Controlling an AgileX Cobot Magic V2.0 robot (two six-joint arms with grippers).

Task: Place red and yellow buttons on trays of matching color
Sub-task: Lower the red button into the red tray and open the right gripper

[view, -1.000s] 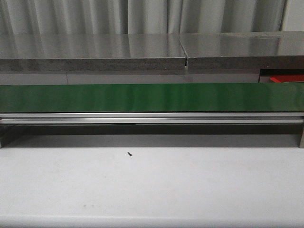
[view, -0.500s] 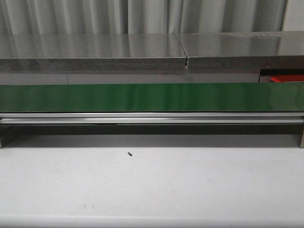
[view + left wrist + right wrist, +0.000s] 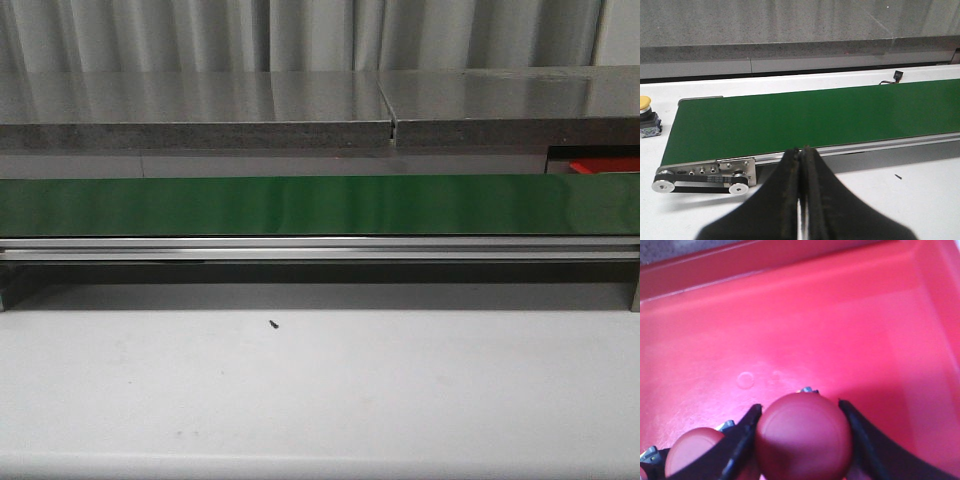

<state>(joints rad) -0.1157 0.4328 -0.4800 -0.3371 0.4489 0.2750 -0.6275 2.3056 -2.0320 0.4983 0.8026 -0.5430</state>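
Observation:
In the right wrist view my right gripper is shut on a red button, one black finger on each side of its round cap, just above the floor of the red tray. A second red button lies in the tray beside it. A yellow button on a dark base stands on the white table past the end of the green belt, in the left wrist view. My left gripper is shut on nothing, high above the table. Neither gripper shows in the front view.
The green conveyor belt runs across the table with a metal rail and a pulley end. A sliver of the red tray shows at the far right behind it. A small dark speck lies on the white table.

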